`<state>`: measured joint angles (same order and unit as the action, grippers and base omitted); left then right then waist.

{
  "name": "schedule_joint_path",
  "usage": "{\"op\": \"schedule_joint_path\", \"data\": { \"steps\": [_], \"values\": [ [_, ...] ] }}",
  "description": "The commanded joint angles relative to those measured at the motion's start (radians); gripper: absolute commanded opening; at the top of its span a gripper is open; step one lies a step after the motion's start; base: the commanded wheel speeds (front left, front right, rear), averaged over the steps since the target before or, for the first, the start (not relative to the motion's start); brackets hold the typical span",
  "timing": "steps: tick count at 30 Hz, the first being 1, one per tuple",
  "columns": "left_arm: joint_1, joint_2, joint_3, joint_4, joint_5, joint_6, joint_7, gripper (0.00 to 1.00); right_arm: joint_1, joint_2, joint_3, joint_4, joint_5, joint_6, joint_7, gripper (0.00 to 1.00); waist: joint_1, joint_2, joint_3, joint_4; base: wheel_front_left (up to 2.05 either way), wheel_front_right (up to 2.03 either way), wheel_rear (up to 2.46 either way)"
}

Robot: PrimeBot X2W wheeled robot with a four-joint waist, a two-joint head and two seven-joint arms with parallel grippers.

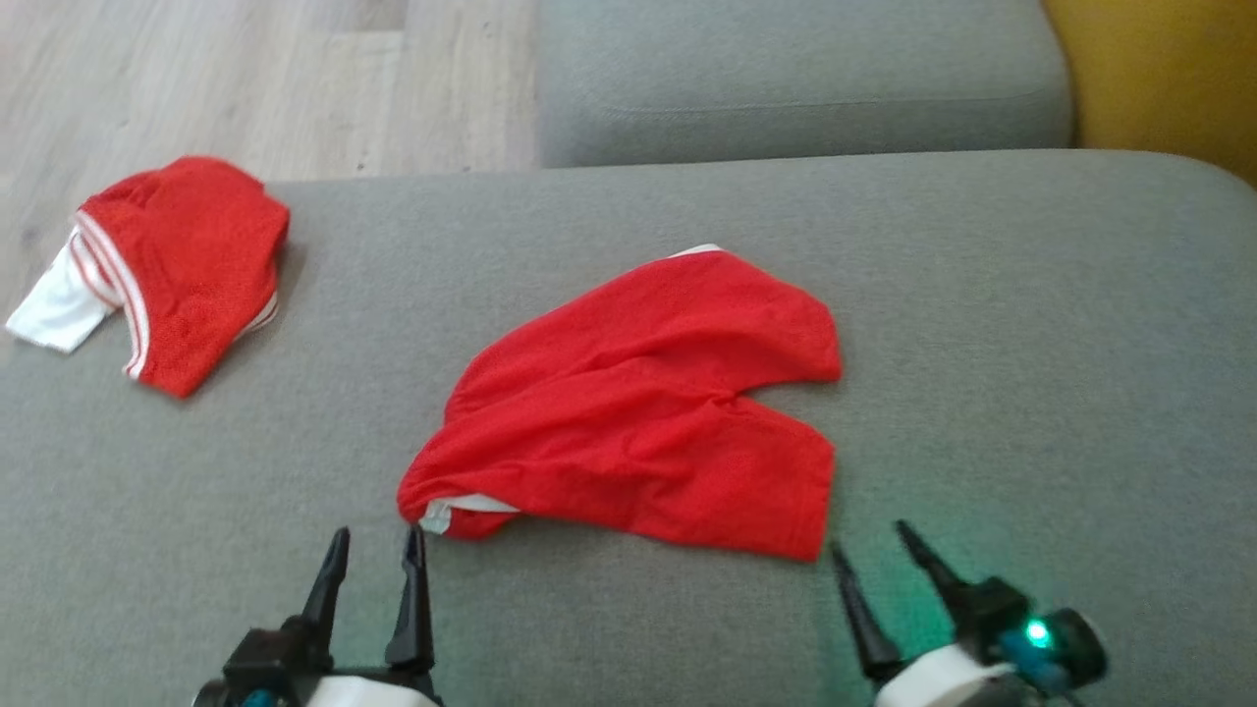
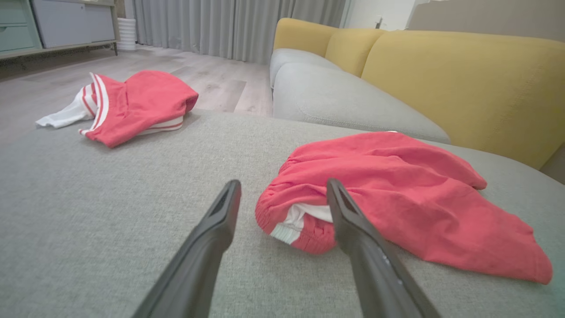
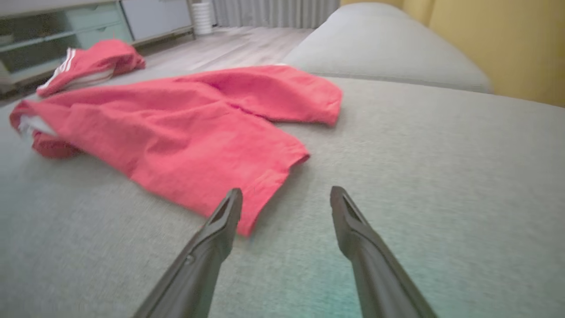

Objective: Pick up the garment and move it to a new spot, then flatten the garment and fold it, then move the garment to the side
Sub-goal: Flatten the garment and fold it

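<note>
The garment (image 1: 638,403) is a pair of red shorts with a white lining, lying spread but rumpled in the middle of the grey sofa seat (image 1: 1031,344). Its waistband corner points toward my left gripper (image 1: 378,550), which stands open just in front of it, holding nothing. In the left wrist view the garment (image 2: 397,194) lies just beyond my left gripper (image 2: 282,190), with the right fingertip overlapping the waistband. My right gripper (image 1: 869,540) is open beside the near leg hem. In the right wrist view the hem of the garment (image 3: 198,132) reaches the left fingertip of my right gripper (image 3: 287,194).
A second red garment with white stripes (image 1: 177,270) lies bunched at the seat's far left corner, also seen as the striped garment (image 2: 132,104). Another grey cushion (image 1: 805,79) and a yellow backrest (image 1: 1159,69) lie behind. Wooden floor (image 1: 245,79) shows at the upper left.
</note>
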<state>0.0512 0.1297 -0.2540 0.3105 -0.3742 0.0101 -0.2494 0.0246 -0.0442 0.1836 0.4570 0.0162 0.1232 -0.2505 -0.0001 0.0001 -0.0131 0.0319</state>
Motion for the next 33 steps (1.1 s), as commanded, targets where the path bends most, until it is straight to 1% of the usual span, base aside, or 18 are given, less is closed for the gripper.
{"op": "schedule_joint_path", "data": {
  "steps": [1,6,10,15,16,17,18,19,20,21,22,23,26,33],
  "values": [
    [-0.035,-0.002,0.025,-0.040,0.012,0.006,-0.012,1.00,-0.077,-0.006,0.054,0.008,-0.037,0.008,-0.004,1.00,0.0001,-0.0001,0.018,0.025,0.00,0.00,0.00],
    [-0.048,-0.007,0.024,-0.061,0.023,0.010,-0.012,1.00,-0.140,-0.006,0.098,0.114,-0.077,0.008,0.008,1.00,0.0001,-0.0001,0.049,0.074,0.00,0.00,0.00],
    [-0.051,-0.011,0.024,-0.068,0.029,0.009,-0.012,1.00,-0.180,-0.006,0.084,0.203,-0.095,0.008,0.017,1.00,0.0001,-0.0001,0.065,0.107,0.00,0.00,0.00],
    [-0.049,-0.013,0.026,-0.071,0.035,0.012,-0.012,1.00,-0.204,-0.006,0.088,0.275,-0.073,0.008,0.007,1.00,0.0001,-0.0001,0.075,0.135,0.00,0.00,0.00],
    [-0.048,-0.012,0.027,-0.071,0.035,0.012,-0.012,1.00,-0.207,-0.006,0.092,0.284,-0.069,0.008,0.005,0.98,0.0001,-0.0001,0.075,0.138,0.00,0.00,0.00],
    [-0.047,-0.012,0.028,-0.070,0.036,0.011,-0.012,1.00,-0.209,-0.006,0.097,0.291,-0.063,0.008,0.002,0.87,0.0001,-0.0001,0.075,0.140,0.00,0.00,0.00],
    [-0.047,-0.011,0.029,-0.069,0.036,0.011,-0.012,1.00,-0.211,-0.006,0.099,0.293,-0.054,0.008,-0.001,0.56,0.0001,-0.0001,0.076,0.141,0.00,0.00,0.00],
    [-0.046,-0.010,0.031,-0.068,0.037,0.010,-0.012,1.00,-0.213,-0.006,0.100,0.293,-0.048,0.008,-0.003,0.39,0.0001,-0.0001,0.075,0.141,0.00,0.00,0.00],
    [-0.045,-0.010,0.032,-0.066,0.037,0.010,-0.012,1.00,-0.213,-0.006,0.101,0.291,-0.043,0.008,-0.005,0.19,0.0001,-0.0001,0.073,0.141,0.00,0.00,0.00],
    [-0.045,-0.010,0.032,-0.066,0.037,0.010,-0.012,1.00,-0.213,-0.006,0.101,0.291,-0.043,0.008,-0.005,0.19,0.0001,-0.0001,0.073,0.141,0.00,0.00,0.00],
    [-0.043,-0.010,0.034,-0.065,0.037,0.010,-0.012,1.00,-0.212,-0.006,0.101,0.286,-0.038,0.008,-0.007,0.05,0.0001,-0.0001,0.068,0.139,0.00,0.00,0.00],
    [-0.040,-0.009,0.035,-0.064,0.038,0.011,-0.012,1.00,-0.211,-0.006,0.102,0.278,-0.034,0.008,-0.008,0.00,0.0001,-0.0001,0.064,0.137,0.00,0.00,0.00],
    [-0.030,-0.006,0.035,-0.062,0.041,0.012,-0.012,1.00,-0.195,-0.006,0.101,0.226,-0.027,0.008,-0.010,0.00,0.0001,-0.0001,0.047,0.127,0.00,0.00,0.00],
    [-0.005,-0.004,0.034,-0.065,0.041,0.015,-0.012,1.00,-0.096,-0.006,0.076,0.028,-0.033,0.008,-0.001,0.00,0.0001,-0.0001,0.006,0.100,0.00,0.00,0.00]
  ]
}}
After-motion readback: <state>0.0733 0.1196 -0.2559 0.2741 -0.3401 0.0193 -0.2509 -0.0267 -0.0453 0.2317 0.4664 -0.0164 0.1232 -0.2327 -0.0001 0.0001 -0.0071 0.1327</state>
